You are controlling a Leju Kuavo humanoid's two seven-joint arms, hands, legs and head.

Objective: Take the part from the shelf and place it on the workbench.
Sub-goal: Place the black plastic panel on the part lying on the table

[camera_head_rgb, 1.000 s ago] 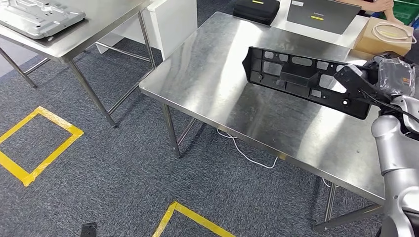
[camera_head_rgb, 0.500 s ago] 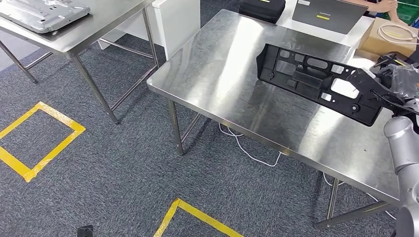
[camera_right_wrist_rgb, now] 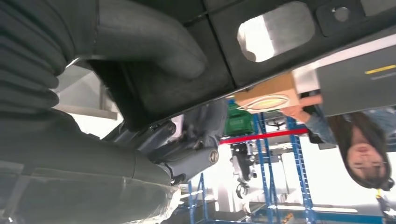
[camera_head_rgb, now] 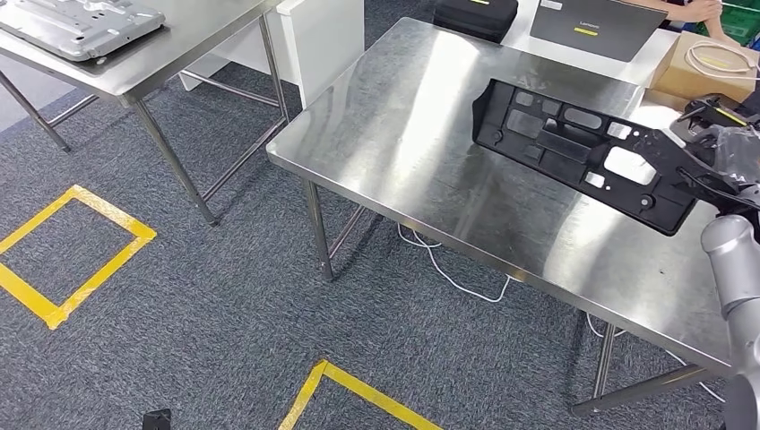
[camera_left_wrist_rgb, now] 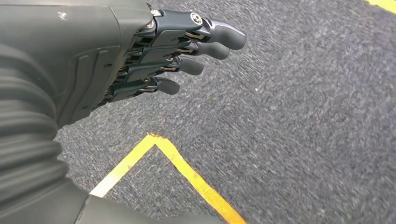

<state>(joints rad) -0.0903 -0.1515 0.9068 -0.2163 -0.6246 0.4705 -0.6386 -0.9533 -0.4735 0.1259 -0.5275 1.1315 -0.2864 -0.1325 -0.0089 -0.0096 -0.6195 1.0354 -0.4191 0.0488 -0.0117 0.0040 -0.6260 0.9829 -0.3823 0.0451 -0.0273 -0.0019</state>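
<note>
The part (camera_head_rgb: 574,148) is a long black plastic panel with several cut-outs, held in the air over the steel workbench (camera_head_rgb: 403,134), tilted, its far end toward the table's middle. My right hand (camera_head_rgb: 717,152) grips its near end at the table's right side. In the right wrist view the thick thumb (camera_right_wrist_rgb: 149,39) lies across the black part (camera_right_wrist_rgb: 261,51) and the darker fingers (camera_right_wrist_rgb: 187,154) curl under it. My left hand (camera_left_wrist_rgb: 163,51) hangs above the grey carpet, fingers straight and apart, holding nothing.
A second steel table (camera_head_rgb: 134,63) at the far left carries a grey metal tray (camera_head_rgb: 81,22). Behind the workbench lie a black case (camera_head_rgb: 475,16), a grey laptop (camera_head_rgb: 591,22) and a cardboard box (camera_head_rgb: 708,63). A person (camera_right_wrist_rgb: 359,144) stands beyond. Yellow floor tape (camera_head_rgb: 72,251) marks the carpet.
The camera shifted a little at first. My right hand has carried the part slightly to the right and further over the workbench; the part now lies flatter.
</note>
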